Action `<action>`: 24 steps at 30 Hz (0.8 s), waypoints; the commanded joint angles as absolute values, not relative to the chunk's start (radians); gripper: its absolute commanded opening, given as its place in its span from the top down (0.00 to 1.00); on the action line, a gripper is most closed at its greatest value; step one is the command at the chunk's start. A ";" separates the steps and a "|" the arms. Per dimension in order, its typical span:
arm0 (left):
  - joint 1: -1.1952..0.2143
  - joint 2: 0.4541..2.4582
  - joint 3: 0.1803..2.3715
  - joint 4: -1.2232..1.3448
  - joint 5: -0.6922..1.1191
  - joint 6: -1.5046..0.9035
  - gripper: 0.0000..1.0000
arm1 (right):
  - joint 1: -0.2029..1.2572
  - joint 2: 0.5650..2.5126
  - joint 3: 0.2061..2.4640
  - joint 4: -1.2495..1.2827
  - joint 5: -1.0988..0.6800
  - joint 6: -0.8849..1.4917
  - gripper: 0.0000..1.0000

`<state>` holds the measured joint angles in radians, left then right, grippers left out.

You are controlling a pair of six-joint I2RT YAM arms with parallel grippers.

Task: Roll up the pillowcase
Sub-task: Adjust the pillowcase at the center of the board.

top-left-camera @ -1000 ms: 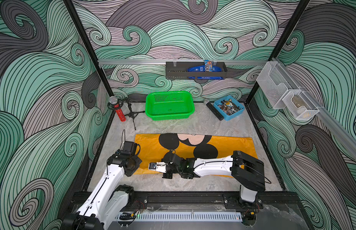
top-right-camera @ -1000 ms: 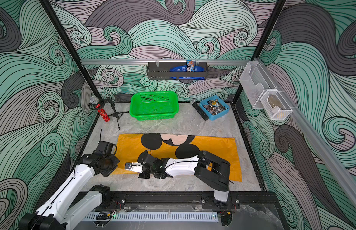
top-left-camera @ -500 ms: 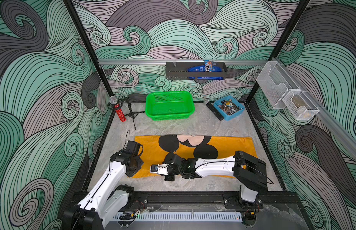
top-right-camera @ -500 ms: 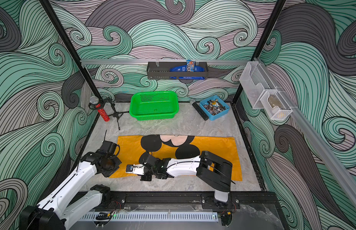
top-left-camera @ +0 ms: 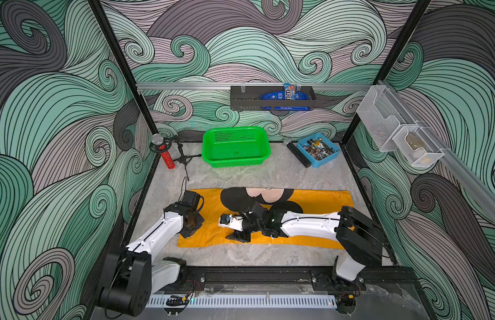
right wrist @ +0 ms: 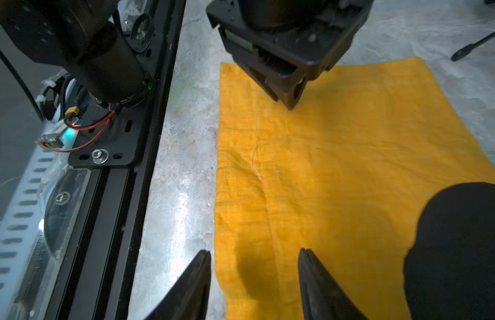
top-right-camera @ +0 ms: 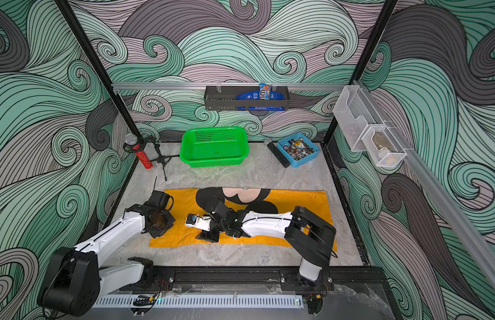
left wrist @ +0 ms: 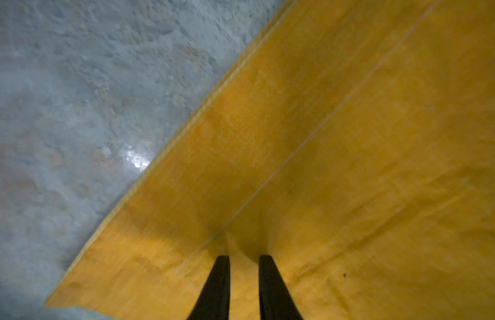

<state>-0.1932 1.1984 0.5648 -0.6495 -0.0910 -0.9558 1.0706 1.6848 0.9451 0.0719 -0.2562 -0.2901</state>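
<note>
Both top views look down across the whole table (top-left-camera: 282, 174); both wrist cameras closely face the pillowcase (left wrist: 324, 138).

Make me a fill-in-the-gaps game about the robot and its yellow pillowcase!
1. The basket behind the pillowcase is coloured ____.
2. The little tray full of bits is coloured ____.
3. The right pincer over the pillowcase has its jaws ____.
Missing words: green, blue, open.

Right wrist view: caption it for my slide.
Open right gripper over the edge of the yellow pillowcase, left gripper touching it beyond.
</note>
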 commanded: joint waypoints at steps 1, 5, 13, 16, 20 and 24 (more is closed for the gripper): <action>-0.194 1.250 0.581 -0.562 -0.146 -0.897 0.77 | 1.043 1.664 0.901 0.066 -0.274 -0.257 0.46; -0.158 1.310 0.572 -0.540 -0.170 -0.858 0.76 | 1.028 1.686 0.890 0.055 -0.222 -0.266 0.47; -0.059 1.366 0.589 -0.517 -0.237 -0.747 0.77 | 1.022 1.759 0.887 -0.012 -0.120 -0.289 0.48; -0.028 1.383 0.598 -0.507 -0.235 -0.725 0.77 | 1.022 1.780 0.874 -0.042 -0.076 -0.301 0.49; -0.014 1.407 0.654 -0.508 -0.247 -0.687 0.77 | 1.022 1.793 0.852 -0.083 -0.017 -0.287 0.49; 0.022 1.451 0.669 -0.496 -0.254 -0.657 0.77 | 1.020 1.761 0.818 -0.120 0.055 -0.270 0.50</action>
<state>-0.0090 1.4124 0.6563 -0.4973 -0.2070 -0.7059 1.0306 1.7691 0.8646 -0.0105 -0.0547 -0.2768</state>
